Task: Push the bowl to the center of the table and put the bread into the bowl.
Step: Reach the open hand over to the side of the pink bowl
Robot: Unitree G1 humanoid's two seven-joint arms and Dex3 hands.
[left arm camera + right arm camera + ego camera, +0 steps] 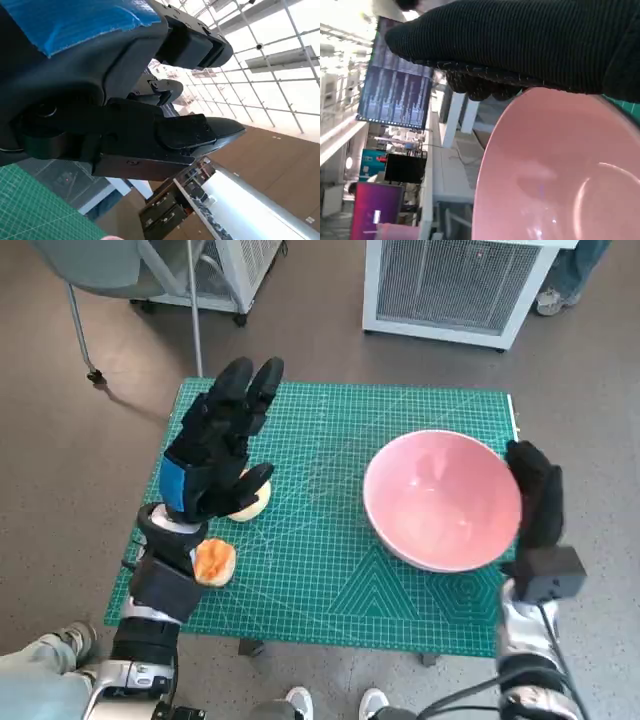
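Left robot hand point(215, 455) raised over the bread point(248, 502), fingers spread, holding nothing. A second orange-tinged piece point(213, 562) lies near its wrist. Bowl point(442, 500) sits right of the surface's point(330, 570) center; right robot hand point(535, 495) flat against its rim, fingers extended, nothing grasped. Judged: push step underway; next, shove bowl leftward.

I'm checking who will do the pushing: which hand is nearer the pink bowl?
Right. The right hand sits against the pink bowl at its outer rim; the left hand hovers across the mat, over the bread.
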